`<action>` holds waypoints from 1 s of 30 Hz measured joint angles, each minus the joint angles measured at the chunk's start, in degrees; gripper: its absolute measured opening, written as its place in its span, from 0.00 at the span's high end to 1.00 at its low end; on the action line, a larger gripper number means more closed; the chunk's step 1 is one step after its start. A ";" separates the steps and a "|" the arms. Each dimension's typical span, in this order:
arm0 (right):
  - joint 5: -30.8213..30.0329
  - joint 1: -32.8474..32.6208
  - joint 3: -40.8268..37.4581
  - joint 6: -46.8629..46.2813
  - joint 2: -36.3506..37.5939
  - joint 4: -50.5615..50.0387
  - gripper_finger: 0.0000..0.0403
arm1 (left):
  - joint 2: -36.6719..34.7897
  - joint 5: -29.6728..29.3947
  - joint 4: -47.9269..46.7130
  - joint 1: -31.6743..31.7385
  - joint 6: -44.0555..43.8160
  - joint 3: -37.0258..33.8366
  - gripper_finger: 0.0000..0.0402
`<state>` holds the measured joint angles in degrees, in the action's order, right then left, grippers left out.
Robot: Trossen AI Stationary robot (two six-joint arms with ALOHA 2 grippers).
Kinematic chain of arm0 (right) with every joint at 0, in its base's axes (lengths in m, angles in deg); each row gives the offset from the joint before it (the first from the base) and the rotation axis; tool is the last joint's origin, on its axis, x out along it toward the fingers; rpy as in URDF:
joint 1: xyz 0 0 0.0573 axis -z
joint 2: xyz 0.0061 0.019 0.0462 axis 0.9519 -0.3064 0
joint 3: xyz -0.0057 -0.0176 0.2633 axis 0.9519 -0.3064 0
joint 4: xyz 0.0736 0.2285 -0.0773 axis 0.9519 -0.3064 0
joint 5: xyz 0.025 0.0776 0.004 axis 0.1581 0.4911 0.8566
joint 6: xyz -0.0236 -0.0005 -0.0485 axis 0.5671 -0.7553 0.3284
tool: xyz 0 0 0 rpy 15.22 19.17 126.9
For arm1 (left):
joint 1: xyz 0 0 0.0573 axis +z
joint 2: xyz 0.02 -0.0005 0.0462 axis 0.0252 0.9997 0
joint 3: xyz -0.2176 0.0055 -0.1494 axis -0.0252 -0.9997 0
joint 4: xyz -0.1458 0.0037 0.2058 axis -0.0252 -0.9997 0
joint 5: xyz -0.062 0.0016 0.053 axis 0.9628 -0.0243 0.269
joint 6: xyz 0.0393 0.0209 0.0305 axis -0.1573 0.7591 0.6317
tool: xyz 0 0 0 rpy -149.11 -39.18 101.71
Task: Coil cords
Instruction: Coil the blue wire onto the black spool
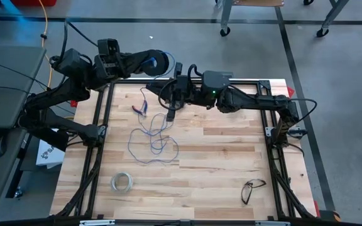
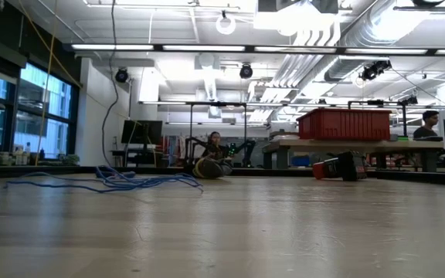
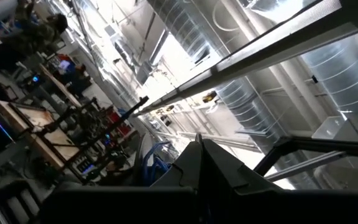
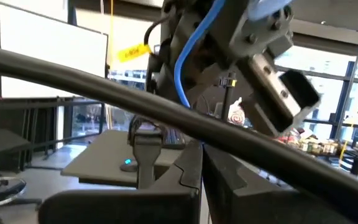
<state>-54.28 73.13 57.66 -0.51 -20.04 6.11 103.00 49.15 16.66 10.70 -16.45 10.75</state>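
Thin bluish-grey wire [image 1: 151,135], sprawled in loose overlapping loops on the light wooden butcher-block table [image 1: 219,163], left of centre and toward the far half. Likely very light, limp and springy; prone to tangling and to slipping out of a pinch. Best taken near an end or at a single strand, not mid-bundle where loops cross. Small round dark spool [image 1: 158,61] [image 1: 168,63] up beyond the far edge, apparently at the left gripper, though contact hard to confirm. Left fingers [image 3: 211,163] pressed together. Right gripper [image 1: 170,114] hanging over the far end of the wire, fingers [image 4: 192,167] likewise shut, wire pinched at the tips.

From above: full layout, including a whitish ring of tape [image 1: 122,182] near left and black-framed glasses [image 1: 251,188] near right, both well apart from the wire. From table height: the wire as a low blue tangle [image 2: 114,182] on the left, a dark roundish object near the middle and a red-and-black one right of it, neither gripper visible. Wrist views: ceiling ducts and room, no wire on the table; right wrist shows the other arm with a blue strand [image 4: 185,68] running down it.
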 joint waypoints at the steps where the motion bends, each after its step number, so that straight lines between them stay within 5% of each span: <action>1: 0.22 0.11 0.00 -0.19 0.00 0.46 1.00 | 0.13 -0.09 0.05 -0.33 -0.02 0.03 1.00; 16: -0.98 0.91 0.00 -0.17 -0.02 2.00 1.00 | 2.35 -0.62 1.06 -1.74 -3.74 0.00 1.00; 30: 4.17 1.93 0.61 -0.21 0.37 2.21 1.00 | 1.65 -0.97 -1.81 -6.84 -2.85 0.07 1.00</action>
<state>-50.10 75.05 58.27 -0.72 -19.67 8.31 104.65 48.18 14.85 3.86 -19.31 10.82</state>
